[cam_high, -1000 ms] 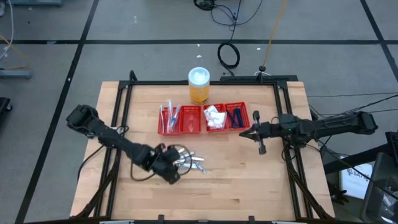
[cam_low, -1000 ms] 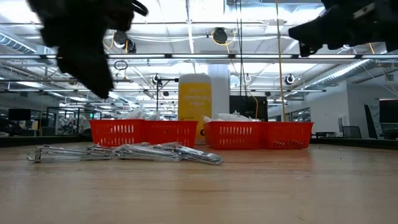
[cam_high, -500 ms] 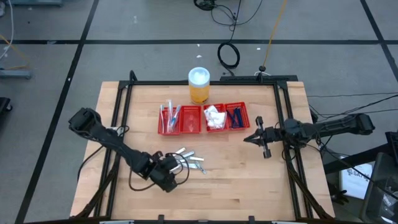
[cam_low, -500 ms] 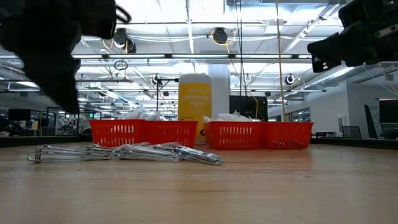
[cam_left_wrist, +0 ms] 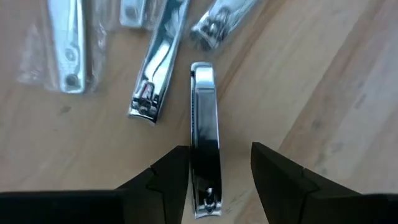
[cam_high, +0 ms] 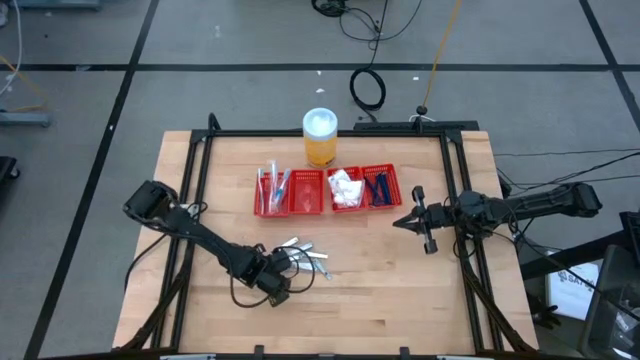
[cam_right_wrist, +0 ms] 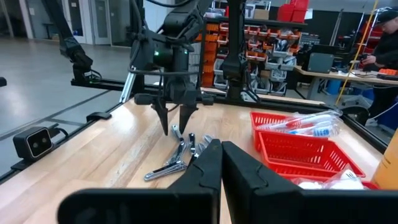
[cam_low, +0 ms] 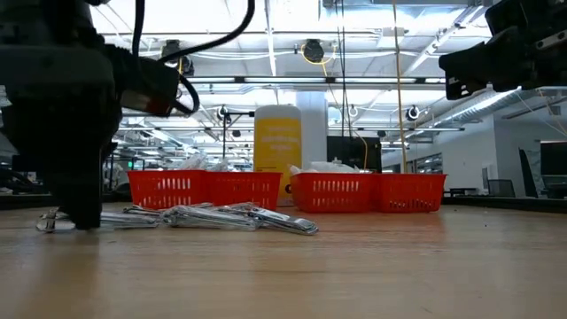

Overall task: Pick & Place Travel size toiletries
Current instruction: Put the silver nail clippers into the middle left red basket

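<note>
Several silvery nail clippers point(cam_high: 305, 258), some in clear wrap, lie flat in a loose pile on the wood table. My left gripper point(cam_left_wrist: 214, 155) points steeply down at the pile's near-left end, open, its fingers standing either side of one bare clipper point(cam_left_wrist: 205, 118). In the low view the left gripper point(cam_low: 80, 217) reaches down to the table top. My right gripper point(cam_high: 405, 222) hovers shut above the table's right part, holding nothing. In the red tray point(cam_high: 328, 172) lie wrapped sticks point(cam_high: 272, 188), white packets point(cam_high: 346, 188) and dark blue razors point(cam_high: 378, 188). My left gripper comes from above, its fingers along the two long sides of the clipper, which lies flat on the table. One finger point(cam_left_wrist: 171, 171) stands right beside the clipper's side point(cam_left_wrist: 194, 155); I cannot tell whether it touches. The other finger stands apart from it.
An orange jar point(cam_high: 320, 137) with a white lid stands behind the tray. Black rails point(cam_high: 195, 200) run along the table's left, right and far sides. Bare wood lies in front of the pile and right of it.
My left gripper has sunk toward the table and a little toward the near edge, tipping steeper, down onto the pile's near-left end. My right gripper has drawn slightly toward the right edge and lower, then kept still. The clippers have not moved.
</note>
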Controlling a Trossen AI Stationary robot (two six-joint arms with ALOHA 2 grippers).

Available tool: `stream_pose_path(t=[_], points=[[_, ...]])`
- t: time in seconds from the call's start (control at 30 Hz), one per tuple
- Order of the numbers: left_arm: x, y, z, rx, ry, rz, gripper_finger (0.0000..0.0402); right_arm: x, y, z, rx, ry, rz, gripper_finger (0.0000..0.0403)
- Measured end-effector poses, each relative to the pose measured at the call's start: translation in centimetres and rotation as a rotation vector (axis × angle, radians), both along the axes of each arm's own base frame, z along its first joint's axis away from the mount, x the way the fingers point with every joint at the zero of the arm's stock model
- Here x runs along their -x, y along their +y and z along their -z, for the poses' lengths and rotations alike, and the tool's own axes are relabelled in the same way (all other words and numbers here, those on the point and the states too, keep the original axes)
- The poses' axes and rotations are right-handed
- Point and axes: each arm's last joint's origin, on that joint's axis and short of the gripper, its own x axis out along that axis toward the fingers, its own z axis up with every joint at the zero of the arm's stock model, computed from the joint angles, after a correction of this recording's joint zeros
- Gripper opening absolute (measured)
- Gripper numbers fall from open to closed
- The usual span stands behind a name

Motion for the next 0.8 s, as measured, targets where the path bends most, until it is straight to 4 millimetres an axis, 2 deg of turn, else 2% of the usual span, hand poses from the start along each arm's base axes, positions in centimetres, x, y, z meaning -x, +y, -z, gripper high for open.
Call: stream_pose_path(t=[0.43, 0.53, 0.73, 0.8], points=[[0.00, -0.05, 1.02, -0.025, 0.046, 0.009, 0.0161, 0.00, -0.01, -0.22, -0.027, -0.016, 0.002, 0.0000], [0.04, 0.01, 1.06, -0.031, 0.051, 0.018, 0.0128, 0.01, -0.01, -0.32, -0.028, -0.027, 0.002, 0.0000], [0.07, 0.05, 1.10, -0.035, 0.052, 0.006, 0.0037, 0.00, -0.01, -0.30, -0.028, -0.025, 0.002, 0.0000], [0.06, 0.05, 1.10, -0.035, 0.052, 0.006, 0.0024, 0.00, -0.01, -0.24, -0.027, -0.018, 0.003, 0.0000]])
